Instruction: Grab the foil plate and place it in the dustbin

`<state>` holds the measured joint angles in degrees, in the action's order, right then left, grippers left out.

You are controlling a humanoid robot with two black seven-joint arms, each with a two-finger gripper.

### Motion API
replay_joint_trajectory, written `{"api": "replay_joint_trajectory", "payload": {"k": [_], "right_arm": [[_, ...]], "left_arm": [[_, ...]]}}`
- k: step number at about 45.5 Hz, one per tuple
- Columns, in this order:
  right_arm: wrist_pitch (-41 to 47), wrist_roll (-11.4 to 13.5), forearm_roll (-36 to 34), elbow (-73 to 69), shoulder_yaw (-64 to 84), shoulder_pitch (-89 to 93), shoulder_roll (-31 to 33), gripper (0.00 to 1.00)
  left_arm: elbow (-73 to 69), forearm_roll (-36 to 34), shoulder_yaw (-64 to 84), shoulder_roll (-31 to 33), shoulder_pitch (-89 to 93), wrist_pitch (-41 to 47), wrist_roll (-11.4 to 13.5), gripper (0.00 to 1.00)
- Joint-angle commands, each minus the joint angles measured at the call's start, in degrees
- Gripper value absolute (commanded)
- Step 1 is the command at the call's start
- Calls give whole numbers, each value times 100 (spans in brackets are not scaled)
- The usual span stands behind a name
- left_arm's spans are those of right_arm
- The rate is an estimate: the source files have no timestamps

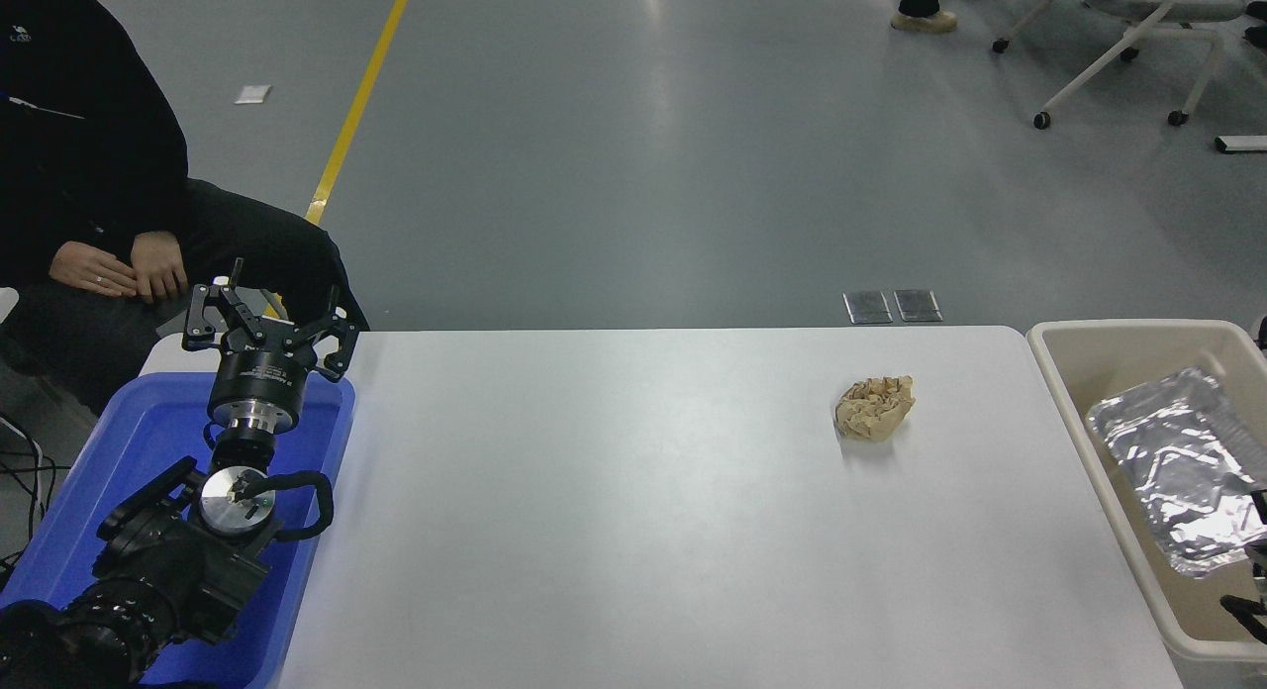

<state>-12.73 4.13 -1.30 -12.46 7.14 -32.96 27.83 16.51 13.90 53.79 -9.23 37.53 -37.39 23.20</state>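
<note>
The foil plate [1173, 466], shiny crinkled silver, hangs tilted inside the opening of the beige dustbin [1064, 372] at the table's right end. Only black slivers of my right gripper [1255, 575] show at the picture's right edge. They meet the plate's near right corner, and the gripper is opening to let it go. Most of the right arm is out of view. My left gripper [269, 323] is parked open above the blue bin at the lower left, holding nothing.
A crumpled tan paper wad [873, 408] lies on the white table [633, 531] left of the dustbin. A blue bin [59, 531] sits under my left arm. A person in black sits at the far left. Office chairs stand on the floor at the top right.
</note>
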Motion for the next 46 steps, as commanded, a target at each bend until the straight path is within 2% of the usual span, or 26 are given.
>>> {"api": "replay_joint_trajectory", "payload": {"k": [1, 16, 26, 42, 46], "right_arm": [[52, -17, -2, 16, -2, -79, -14, 100], [113, -8, 7, -107, -46, -764, 21, 100], [534, 27, 165, -414, 41, -1677, 232, 100], [1255, 53, 1175, -643, 68, -3014, 346, 100], [1335, 44, 1491, -1055, 68, -3216, 627, 100]], "left_arm": [[2, -2, 0, 0, 0, 4, 1, 99], [2, 7, 0, 0, 0, -5, 1, 99], [2, 7, 0, 0, 0, 4, 1, 99], [2, -2, 0, 0, 0, -5, 1, 99], [2, -2, 0, 0, 0, -5, 1, 99]]}}
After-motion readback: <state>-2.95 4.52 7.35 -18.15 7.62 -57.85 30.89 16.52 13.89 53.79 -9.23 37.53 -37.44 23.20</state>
